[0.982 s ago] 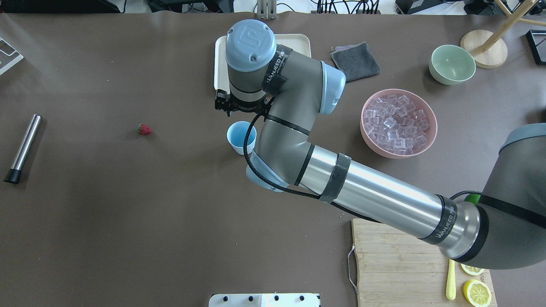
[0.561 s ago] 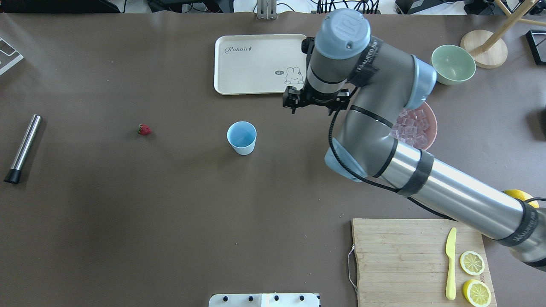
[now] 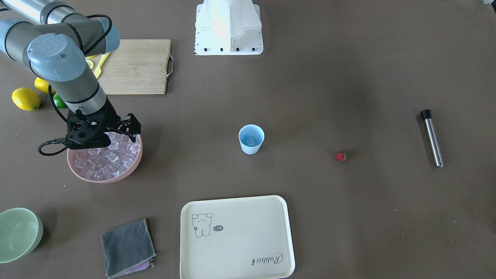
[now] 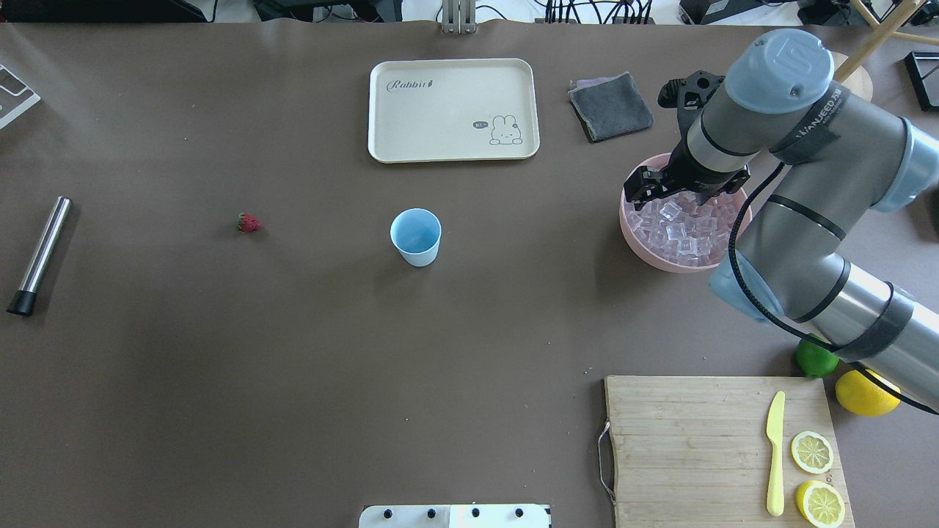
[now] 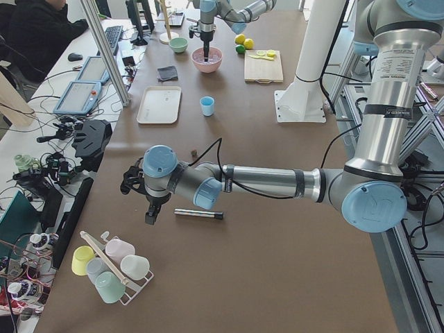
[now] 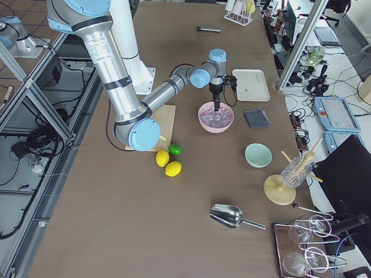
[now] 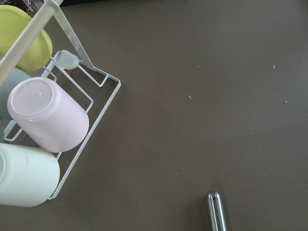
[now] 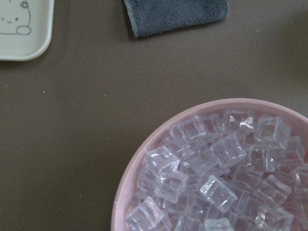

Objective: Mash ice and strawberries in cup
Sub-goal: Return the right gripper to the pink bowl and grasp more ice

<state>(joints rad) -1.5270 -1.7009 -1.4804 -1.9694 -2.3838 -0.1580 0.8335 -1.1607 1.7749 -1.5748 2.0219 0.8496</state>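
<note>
The right pincer (image 4: 678,194), jaws seemingly spread, hangs over the round pink plastic bowl (image 4: 626,224) of clear ice cubes (image 4: 682,238), at three o'clock from the small light-blue plastic tumbler (image 4: 416,236). It is probably there to fetch more. The tiny red strawberry (image 4: 249,222) lies at nine on the counter (image 4: 293,367). I cannot tell the state of the left pincer (image 5: 150,214).

Cream tray (image 4: 440,125), upper centre, reads "Rabbit", with "hi" beside a rabbit drawing. Black arm strap (image 4: 816,121), upper right, reads "WANEED".

Brown desk (image 4: 220,381); light-blue cup (image 4: 417,236); red strawberry (image 4: 249,222), green-topped; clear ice (image 8: 216,192) in pink bowl (image 4: 660,260); cream tray (image 4: 440,125), rabbit drawing; grey cloth (image 4: 610,106); yellow lemon (image 4: 866,392); green lime (image 4: 816,359).
</note>
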